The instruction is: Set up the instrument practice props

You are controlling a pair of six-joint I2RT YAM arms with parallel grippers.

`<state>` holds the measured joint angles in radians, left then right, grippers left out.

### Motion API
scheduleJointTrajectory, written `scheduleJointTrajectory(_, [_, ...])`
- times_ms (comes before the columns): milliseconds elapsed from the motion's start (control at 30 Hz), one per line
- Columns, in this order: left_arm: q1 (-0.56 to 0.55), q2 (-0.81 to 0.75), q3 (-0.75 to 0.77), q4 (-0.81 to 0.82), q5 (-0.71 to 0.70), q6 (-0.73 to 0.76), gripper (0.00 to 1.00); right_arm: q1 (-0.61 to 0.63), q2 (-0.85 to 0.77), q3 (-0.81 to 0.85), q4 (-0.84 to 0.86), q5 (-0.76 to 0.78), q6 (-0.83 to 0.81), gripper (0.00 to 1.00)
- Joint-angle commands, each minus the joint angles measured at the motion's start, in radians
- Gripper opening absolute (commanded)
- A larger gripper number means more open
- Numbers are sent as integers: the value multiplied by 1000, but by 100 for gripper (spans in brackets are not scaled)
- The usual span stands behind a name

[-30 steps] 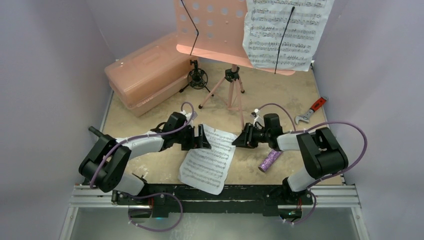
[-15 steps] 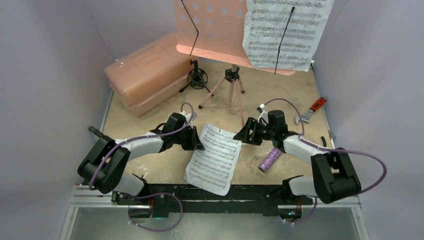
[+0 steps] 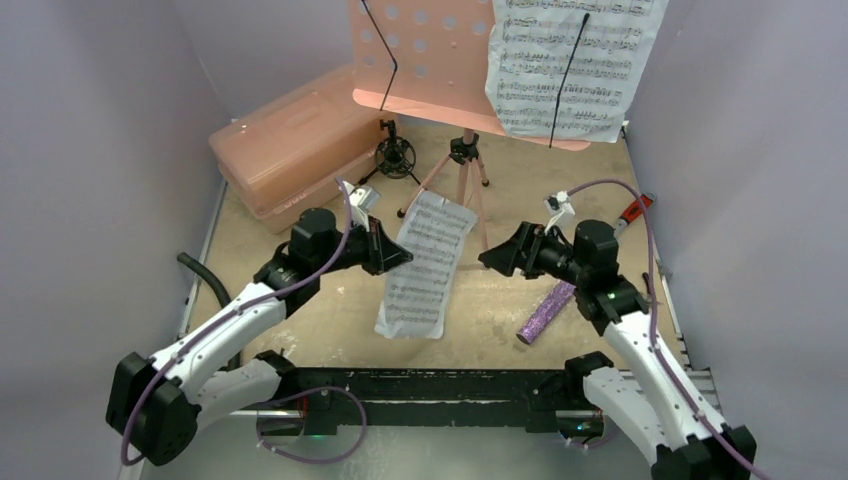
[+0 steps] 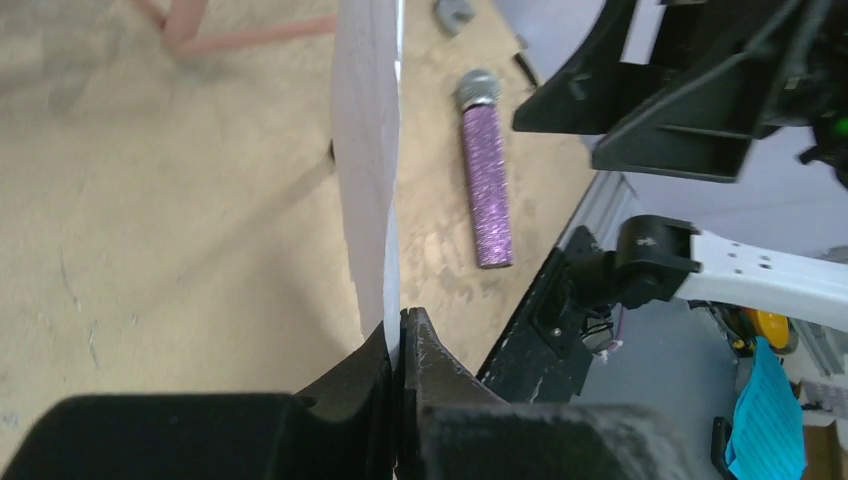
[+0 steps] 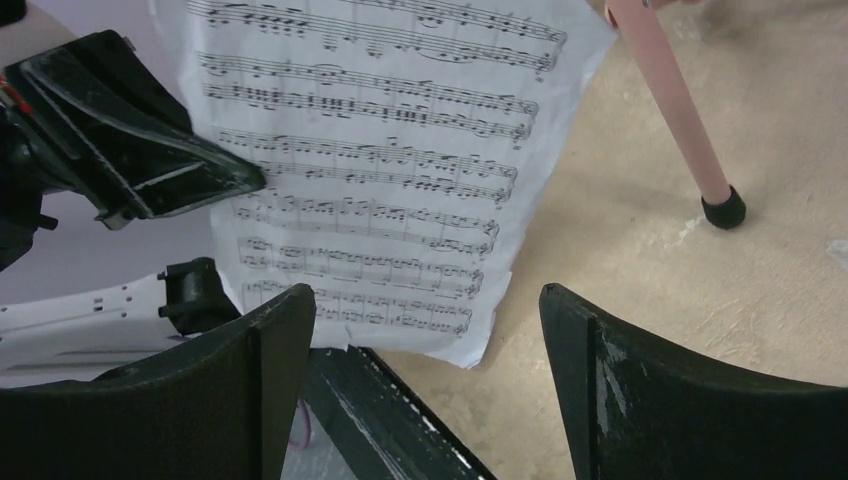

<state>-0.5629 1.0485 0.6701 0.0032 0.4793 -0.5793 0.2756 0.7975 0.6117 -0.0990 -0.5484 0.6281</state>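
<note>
Above the bench (image 3: 300, 300), my left fingers (image 3: 395, 255) were clamped shut on one side edge of a loose page (image 3: 425, 265) of sheet music, holding it up on edge in front of the music stand (image 3: 420, 50). From my left wrist I saw that page edge-on, pinched right between the two tips. Whether its lower corner touched the bench, I could not tell.

My right fingers (image 3: 495, 260) stood wide apart with nothing between them, pointed at the printed face of the page and near it but not touching. One of the stand's pink legs came down just beside them.

A second page (image 3: 565, 70) already sat on the right half of the stand's perforated desk, behind a thin black retaining wire. The purple microphone (image 3: 545, 312) lay flat on the bench under my right arm. The small black tripod (image 3: 396, 157) stood at the back between the pink case (image 3: 290, 150) and the stand's legs. A wrench (image 3: 630, 212) lay near the right wall.
</note>
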Motion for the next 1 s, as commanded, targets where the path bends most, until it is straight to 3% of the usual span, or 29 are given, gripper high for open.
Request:
scheduleJointTrajectory(0, [3, -104, 40, 88, 82, 61, 0, 3, -127, 12, 37, 28, -2, 86])
scheduleJointTrajectory(200, [2, -167, 76, 138, 153, 97, 0, 3, -323, -21, 145, 66, -89, 98])
scheduleJointTrajectory(400, [3, -177, 104, 169, 229, 39, 0, 4, -388, -86, 244, 39, -68, 98])
scheduleJointTrajectory(667, [2, -185, 134, 388, 244, -123, 0, 3, -193, -46, 238, -200, -172, 98])
scheduleJointTrajectory(833, [1, -158, 147, 440, 276, -148, 0, 4, -69, -59, 523, -328, -71, 98])
scheduleJointTrajectory(967, [1, -149, 153, 468, 311, -174, 0, 5, 0, -26, 613, -380, -46, 96])
